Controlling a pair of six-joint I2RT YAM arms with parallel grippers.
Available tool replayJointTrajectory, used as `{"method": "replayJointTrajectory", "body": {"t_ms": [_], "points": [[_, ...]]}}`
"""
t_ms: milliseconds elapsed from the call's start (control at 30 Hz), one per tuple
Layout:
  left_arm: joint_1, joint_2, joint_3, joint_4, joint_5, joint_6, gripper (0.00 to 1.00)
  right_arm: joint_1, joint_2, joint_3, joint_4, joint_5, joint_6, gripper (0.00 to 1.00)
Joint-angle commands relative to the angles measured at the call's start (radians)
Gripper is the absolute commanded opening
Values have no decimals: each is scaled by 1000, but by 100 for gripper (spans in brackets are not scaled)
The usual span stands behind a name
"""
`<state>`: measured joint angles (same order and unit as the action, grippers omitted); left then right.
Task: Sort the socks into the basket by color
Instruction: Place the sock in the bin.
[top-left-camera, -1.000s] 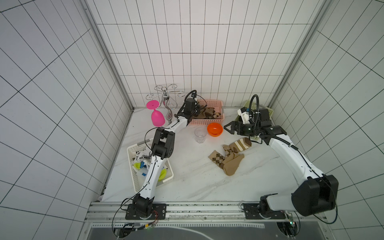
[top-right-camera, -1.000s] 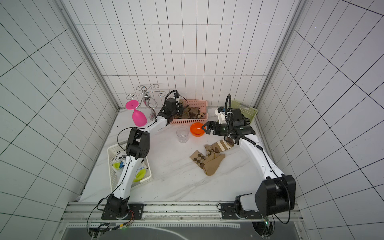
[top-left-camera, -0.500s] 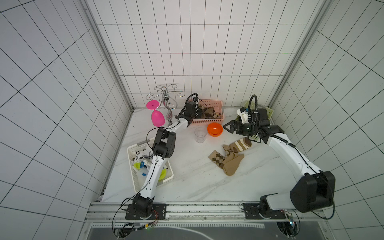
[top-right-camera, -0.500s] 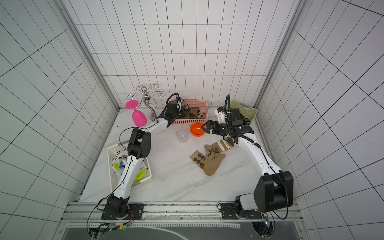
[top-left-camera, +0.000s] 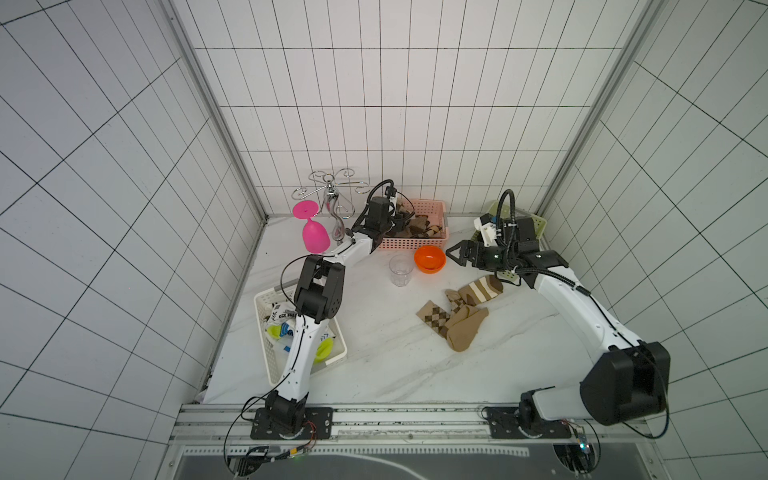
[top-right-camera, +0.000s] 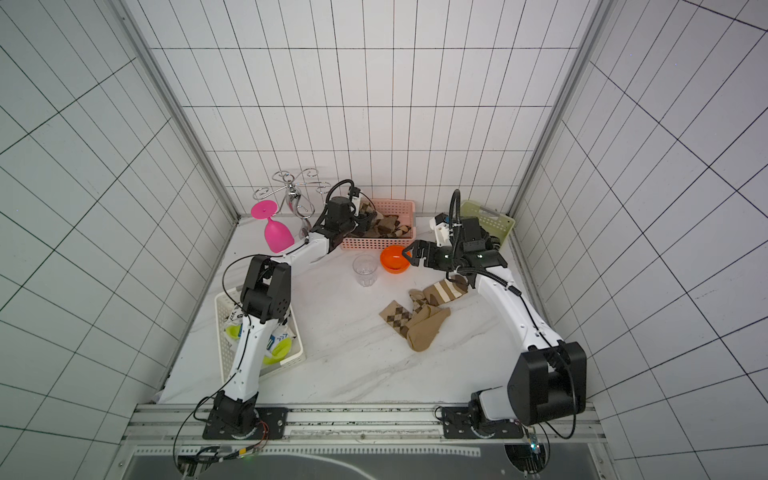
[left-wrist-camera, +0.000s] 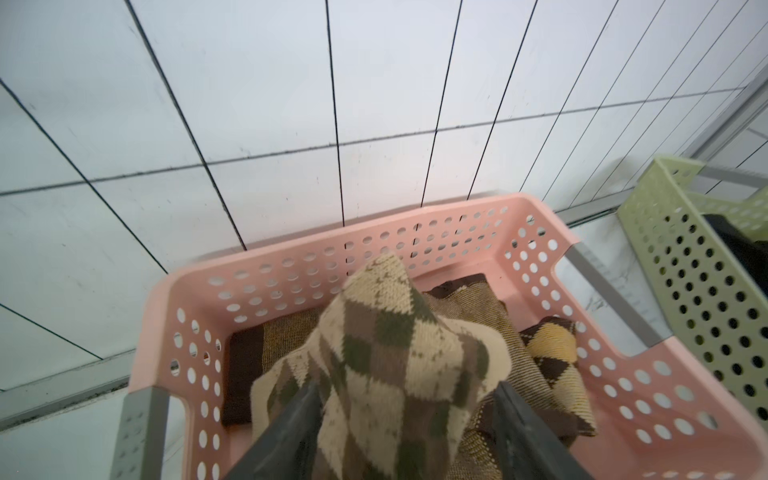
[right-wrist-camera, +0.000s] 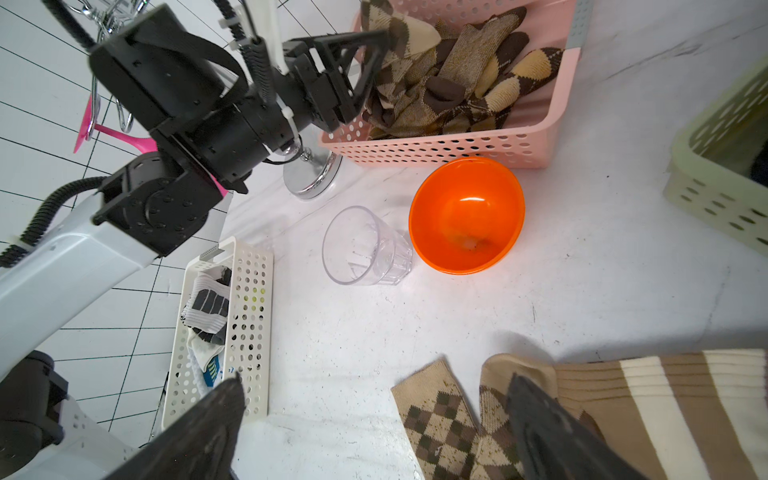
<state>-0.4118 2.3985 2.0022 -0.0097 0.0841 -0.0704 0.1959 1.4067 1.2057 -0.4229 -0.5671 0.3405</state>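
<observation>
Observe the left jaws standing apart over the pink perforated plastic basket at the back of the white marble table. Note the tan-and-olive argyle knit sock heaped loosely between them, apparently not pinched, on top of other brown socks inside. Observe the right jaws spread wide and empty above the table, beside the orange plastic bowl and near the brown and tan socks lying unsorted.

Hazards:
- Expect snagging of the knit on a jaw, with the sock dragged back over the rim on withdrawal. Lift straight up and confirm separation.
- Expect a double pick on the right, given the overlap in the pile. Aim at one free edge.
- Stay clear of the bowl and the clear plastic cup to avoid tipping either with a low sweep.

View coverage:
- Consult the left wrist view for the sock between the jaws, largely hidden behind the arm in both top views, and for the pale green perforated basket with something dark inside.
- Consult the right wrist view for the white perforated basket holding white socks with dark marks, partly masked by the left arm from above.
- Use the top views for the full layout of the pile.
</observation>
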Motion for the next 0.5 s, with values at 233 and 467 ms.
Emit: {"method": "replayJointTrajectory", "body": {"t_ms": [233, 467], "points": [[-13, -105, -89, 61, 43, -18, 68, -2, -27, -77, 24, -12, -10, 100], [-25, -211, -172, 53, 100, -27, 68, -3, -16, -88, -12, 71, -32, 99]]}}
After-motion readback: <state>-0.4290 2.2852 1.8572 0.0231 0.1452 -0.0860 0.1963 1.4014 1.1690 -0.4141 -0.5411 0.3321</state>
